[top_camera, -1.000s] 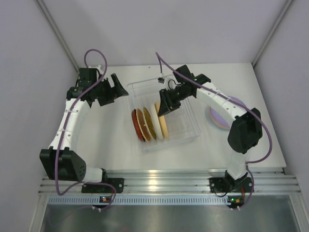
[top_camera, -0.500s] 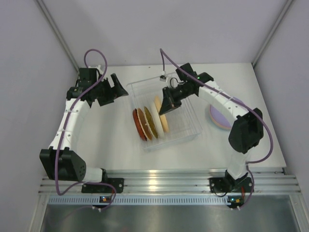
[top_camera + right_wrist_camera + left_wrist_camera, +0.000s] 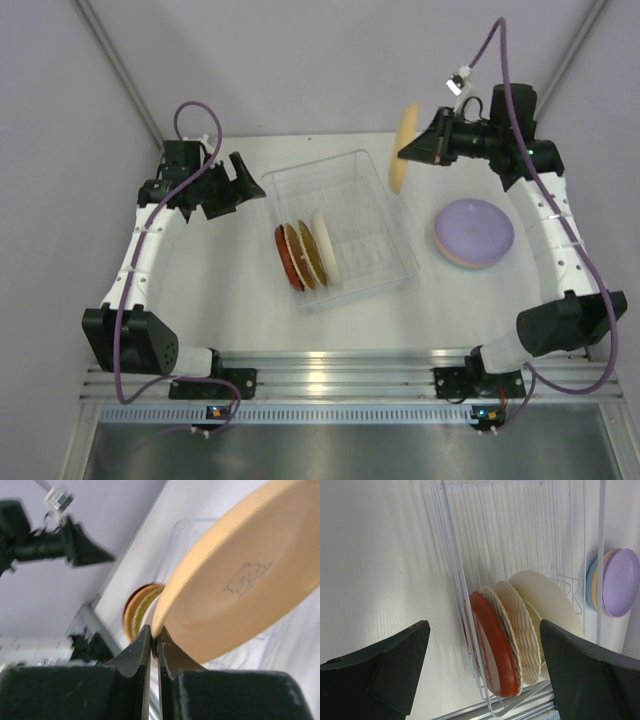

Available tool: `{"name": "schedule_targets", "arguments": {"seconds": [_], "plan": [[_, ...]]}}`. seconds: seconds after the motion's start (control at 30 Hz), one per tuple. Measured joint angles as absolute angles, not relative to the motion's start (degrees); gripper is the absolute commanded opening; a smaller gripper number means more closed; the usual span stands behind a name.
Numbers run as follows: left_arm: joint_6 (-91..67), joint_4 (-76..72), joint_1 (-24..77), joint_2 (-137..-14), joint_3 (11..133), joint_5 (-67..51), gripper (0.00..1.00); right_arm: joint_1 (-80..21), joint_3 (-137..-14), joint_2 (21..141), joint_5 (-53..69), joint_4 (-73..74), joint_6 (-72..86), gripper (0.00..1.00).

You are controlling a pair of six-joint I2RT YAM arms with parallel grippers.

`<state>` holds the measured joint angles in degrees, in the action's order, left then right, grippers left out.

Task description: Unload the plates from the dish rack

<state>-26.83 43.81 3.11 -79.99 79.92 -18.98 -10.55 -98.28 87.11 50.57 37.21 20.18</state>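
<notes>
The pale orange plate (image 3: 402, 146) shows edge-on from above, so its face cannot be read there. The right wrist view gives a matte underside with a faint stamped mark, its far rim cut off by the picture's edge. The right pincer (image 3: 411, 152) has its two fingers almost closed and pinches this plate by the rim, holding it up in the air past the back right corner of the dish rack (image 3: 345, 166). Down and to the left of that pincer, in the rack's near left part, more plates stand on edge, packed close. They are a red plate (image 3: 284, 261), a ribbed whitish plate (image 3: 517, 630), a mustard plate (image 3: 308, 257) mostly hidden between its neighbours, and a cream plate (image 3: 324, 242); their exact number is hard to tell. Below the right pincer a lavender plate (image 3: 473, 230) tops a stack on the table (image 3: 230, 290), with blue and yellow rims peeking out under it. The left pincer (image 3: 248, 180) is spread wide and holds nothing, just outside the rack's left wall, with the red plate ahead of it.
</notes>
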Motion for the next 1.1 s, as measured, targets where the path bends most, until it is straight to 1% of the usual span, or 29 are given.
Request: {"name": "schedule_targets", "arguments": {"seconds": [0.1, 0.2, 0.3, 0.43, 0.53, 0.63, 0.7, 0.77, 0.8, 0.87, 0.93, 1.03, 1.1], "plan": [[-26.8, 43.8, 3.1, -80.0, 79.9, -19.0, 0.97, -8.3, -102.3, 85.1, 39.6, 41.8, 18.4, 0.0], [-26.9, 43.8, 3.1, -80.0, 79.9, -19.0, 0.96, -8.6, -109.7, 87.5, 24.9, 50.2, 15.8, 0.0], [-26.9, 43.8, 3.1, -80.0, 79.9, -19.2, 0.96, -8.6, -111.1, 89.9, 12.4, 55.5, 14.1, 0.0], [-26.9, 43.8, 3.1, -80.0, 79.9, -19.2, 0.96, -8.5, -102.3, 92.1, -0.9, 59.4, 13.2, 0.0], [-26.9, 43.8, 3.1, -80.0, 79.9, -19.2, 0.96, -8.5, -96.2, 93.8, -6.3, 61.1, 12.7, 0.0], [-26.9, 43.8, 3.1, -80.0, 79.9, -19.2, 0.96, -8.5, -93.1, 95.3, -8.8, 61.9, 12.3, 0.0], [-26.9, 43.8, 3.1, -80.0, 79.9, -19.2, 0.96, -8.5, -92.4, 95.6, -9.3, 62.1, 11.9, 0.26], [-26.9, 43.8, 3.1, -80.0, 79.9, -19.2, 0.96, -8.5, -92.4, 95.6, -9.7, 62.2, 11.9, 0.48], [-26.9, 43.8, 3.1, -80.0, 79.9, -19.2, 0.96, -8.6, -92.5, 95.6, -9.8, 62.2, 11.7, 0.53], [-26.9, 43.8, 3.1, -80.0, 79.9, -19.2, 0.96, -8.7, -93.1, 95.6, -9.1, 62.5, 10.8, 0.58], [-26.9, 43.8, 3.1, -80.0, 79.9, -19.2, 0.96, -8.8, -94.0, 95.6, -6.7, 62.5, 10.5, 0.58], [-26.9, 43.8, 3.1, -80.0, 79.9, -19.2, 0.96, -9.4, -95.5, 94.3, 2.3, 61.5, 10.2, 0.58], [-26.9, 43.8, 3.1, -80.0, 79.9, -19.3, 0.96, -10.6, -95.8, 92.7, 10.2, 59.8, 10.2, 0.61]]}}
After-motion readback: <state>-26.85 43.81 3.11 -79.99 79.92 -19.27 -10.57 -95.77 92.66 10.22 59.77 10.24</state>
